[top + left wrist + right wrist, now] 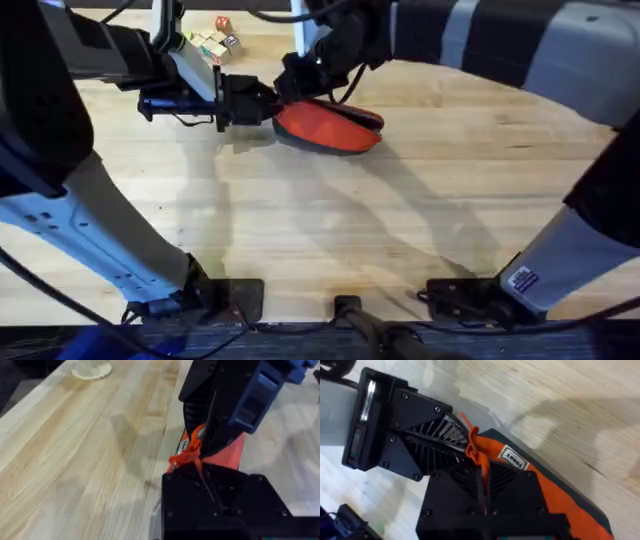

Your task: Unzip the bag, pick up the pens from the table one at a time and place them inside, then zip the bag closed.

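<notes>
**Orange pouch pinched from both sides at its end**

Orange fabric of the bag [328, 126] is held up off the tabletop [350, 230] toward the far middle, navy edge underneath. The left hand [262, 103] has closed on the bag's left end, and the right hand [297, 82] meets it there from above, closed on the orange pull cord [471, 450]. Small coloured blocks [214, 41] sit behind, apart.

- The bag [330, 126] is held up above the table [330, 230], toward its far side.
- Left gripper [268, 104] meets the bag's left end; right gripper [296, 82] just behind.
- Small blocks [213, 42] lie farther back.
</notes>
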{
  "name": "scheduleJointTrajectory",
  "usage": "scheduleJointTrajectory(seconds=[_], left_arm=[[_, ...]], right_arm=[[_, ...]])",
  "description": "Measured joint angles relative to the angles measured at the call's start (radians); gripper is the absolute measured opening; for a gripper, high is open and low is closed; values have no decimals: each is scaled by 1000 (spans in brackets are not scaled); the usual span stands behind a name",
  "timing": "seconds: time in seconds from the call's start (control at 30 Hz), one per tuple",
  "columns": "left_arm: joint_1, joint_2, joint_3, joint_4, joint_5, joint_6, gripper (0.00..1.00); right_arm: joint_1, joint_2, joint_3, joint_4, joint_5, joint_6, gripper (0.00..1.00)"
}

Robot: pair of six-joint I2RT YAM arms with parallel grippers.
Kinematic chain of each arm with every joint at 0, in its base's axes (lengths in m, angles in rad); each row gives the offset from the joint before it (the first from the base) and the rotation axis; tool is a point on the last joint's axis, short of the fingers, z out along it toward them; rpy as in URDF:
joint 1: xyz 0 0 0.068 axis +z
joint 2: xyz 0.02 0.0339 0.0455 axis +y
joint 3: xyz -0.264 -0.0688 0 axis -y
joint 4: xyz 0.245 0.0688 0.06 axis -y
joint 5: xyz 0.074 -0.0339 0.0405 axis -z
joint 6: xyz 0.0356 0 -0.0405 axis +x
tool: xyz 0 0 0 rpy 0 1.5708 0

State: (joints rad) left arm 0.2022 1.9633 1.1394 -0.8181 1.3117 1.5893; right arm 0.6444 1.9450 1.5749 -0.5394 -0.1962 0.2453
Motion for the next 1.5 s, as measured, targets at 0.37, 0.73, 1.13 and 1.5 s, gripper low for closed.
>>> scheduleJointTrajectory(seconds=[0.37,0.73,1.13,1.5], left_arm=[[-41,-1,14,-4,100,-3,43],[-76,-4,15,-4,115,-7,43],[5,-13,6,-19,-5,-18,41],[-7,-13,6,-19,-23,-18,41]], right_arm=[[-87,-70,-13,-69,-91,0,31],[-155,-95,-13,-156,-165,0,31],[-446,-188,-10,-328,262,-29,30],[-416,-188,-11,-364,331,-65,30]])
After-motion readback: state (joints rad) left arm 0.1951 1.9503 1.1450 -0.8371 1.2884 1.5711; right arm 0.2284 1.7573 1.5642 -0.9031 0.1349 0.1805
